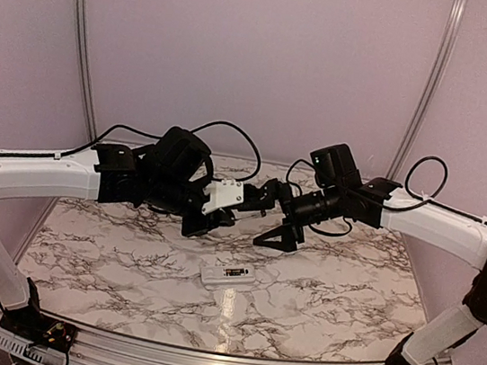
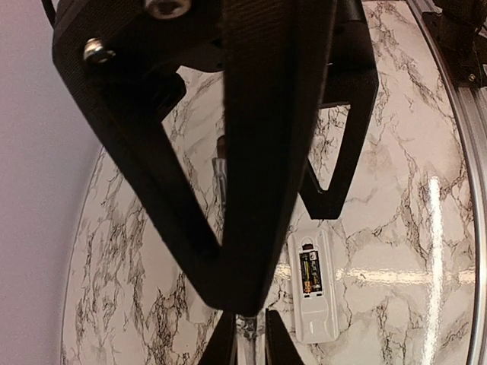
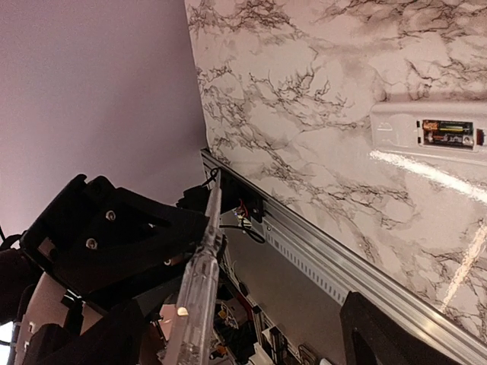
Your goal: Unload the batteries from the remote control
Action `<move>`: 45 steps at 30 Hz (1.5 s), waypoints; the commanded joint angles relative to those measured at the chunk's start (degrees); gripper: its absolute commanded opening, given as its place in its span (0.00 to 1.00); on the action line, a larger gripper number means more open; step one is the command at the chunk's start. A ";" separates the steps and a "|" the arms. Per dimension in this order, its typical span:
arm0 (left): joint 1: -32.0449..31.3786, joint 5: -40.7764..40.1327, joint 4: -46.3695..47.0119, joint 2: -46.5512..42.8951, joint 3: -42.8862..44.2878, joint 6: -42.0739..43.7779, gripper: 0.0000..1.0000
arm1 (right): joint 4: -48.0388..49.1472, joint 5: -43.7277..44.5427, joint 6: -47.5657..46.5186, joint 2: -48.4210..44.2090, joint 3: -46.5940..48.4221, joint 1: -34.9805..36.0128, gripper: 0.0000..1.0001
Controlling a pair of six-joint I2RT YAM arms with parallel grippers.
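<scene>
The remote control [image 1: 227, 275] lies flat on the counter [image 1: 106, 254], near the middle, closer to the front edge than the two hands are. From above, its long side runs from left to right, with the right end turned a little toward the back. It is a small white bar with round corners. Its back faces up, and a dark opening shows in the half that points to the right arm's side. The other half is plain white. The left wrist view shows the opening best. The batteries [image 2: 310, 272] sit inside it, dark with yellow and orange marks, lying the same way as the remote's long side. They seem to lie side by side, but they are too small to count for sure. The remote lies well apart from both hands. The left hand [image 1: 211, 219] and the right hand [image 1: 277, 237] hang in the air above the counter, behind the remote, with their tips close together. In the right wrist view, a thin pale stick [image 3: 199, 274] with a see-through handle is up there just beside a black finger. The left hand is clenched on the stick, and the right hand is wide open.
</scene>
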 commanded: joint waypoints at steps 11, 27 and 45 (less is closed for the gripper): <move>-1.76 -4.12 -0.91 3.43 3.31 0.38 0.00 | 4.25 3.12 4.66 1.05 2.85 0.88 0.61; -2.49 -2.57 -1.57 3.50 4.45 0.29 0.00 | 1.55 5.73 1.12 2.44 3.98 0.90 0.34; -2.57 -0.72 -2.99 2.82 4.10 0.13 0.00 | -1.66 5.79 -2.48 3.42 7.82 3.82 0.28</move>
